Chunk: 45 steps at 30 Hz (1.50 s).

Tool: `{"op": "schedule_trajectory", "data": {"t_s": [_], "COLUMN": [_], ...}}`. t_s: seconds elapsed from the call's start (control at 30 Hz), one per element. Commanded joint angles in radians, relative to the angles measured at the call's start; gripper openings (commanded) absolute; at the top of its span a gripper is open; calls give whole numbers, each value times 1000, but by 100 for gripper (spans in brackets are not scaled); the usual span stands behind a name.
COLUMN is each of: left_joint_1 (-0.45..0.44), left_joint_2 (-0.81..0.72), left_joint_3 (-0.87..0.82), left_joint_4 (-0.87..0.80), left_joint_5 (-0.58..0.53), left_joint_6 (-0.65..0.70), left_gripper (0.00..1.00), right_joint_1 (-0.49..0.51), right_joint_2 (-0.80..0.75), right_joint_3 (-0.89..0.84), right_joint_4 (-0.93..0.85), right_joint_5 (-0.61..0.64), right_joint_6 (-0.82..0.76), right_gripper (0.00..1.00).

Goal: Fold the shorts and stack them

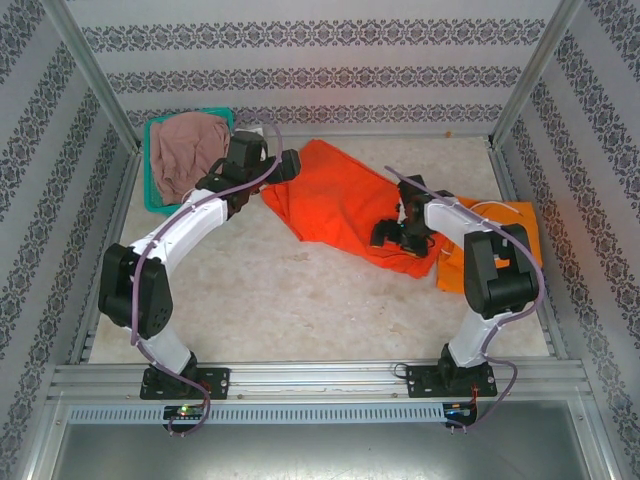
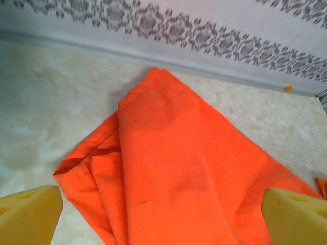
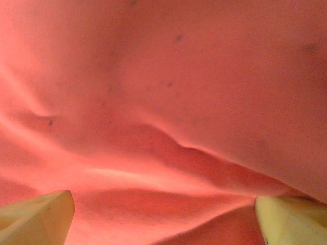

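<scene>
Rail of grey aluminium [image 1: 320,378] runs along the near edge, with both arm bases bolted to it. Beyond it, the pale mottled tabletop [image 1: 270,300] lies bare across the near and middle left, which leaves plenty of open room there.

On the right, the yellow-orange cloth shorts [image 1: 452,272] lie flat beside the right arm, close to the right wall, with a loop of white drawstring [image 1: 490,207] showing at their far edge. Their left edge touches the red-orange cloth shorts [image 1: 335,200], which spread across the middle of the table, partly folded, with a doubled edge on the left side and a point towards the back wall.

The right gripper [image 1: 393,236] is down on the near right corner of that red-orange cloth. In its wrist view the yellow fingers [image 3: 36,214] stand wide apart, the rumpled fabric [image 3: 168,76] lies close under them, and nothing is clamped.

The left gripper [image 1: 288,165] hangs over the left edge of the red-orange shorts [image 2: 179,168]. Its fingers [image 2: 28,214] are spread wide and hold nothing.

In the far left corner, hard against the patterned walls [image 1: 320,80], sits the teal mesh plastic basket [image 1: 150,195]. The dusty pink cloth shorts [image 1: 185,150] are bunched inside it and fill it to the rim.
</scene>
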Motion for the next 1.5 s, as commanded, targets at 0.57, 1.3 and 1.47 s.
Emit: {"op": "schedule_trajectory", "data": {"t_s": [0.57, 1.3, 1.47], "left_joint_1": [0, 27, 30], "left_joint_2": [427, 543, 562], "left_joint_3": [231, 287, 304], "left_joint_4": [-177, -206, -196], "left_joint_5": [-120, -140, -127], "left_joint_6": [-134, -195, -196], "left_gripper": [54, 33, 32], "right_joint_1": [18, 10, 10], "right_joint_2": [-81, -48, -42], "right_joint_3": [80, 52, 52], "right_joint_4": [72, 95, 100], "right_joint_5": [-142, -156, -158], "right_joint_6": [17, 11, 14], "right_gripper": [92, 92, 93]}}
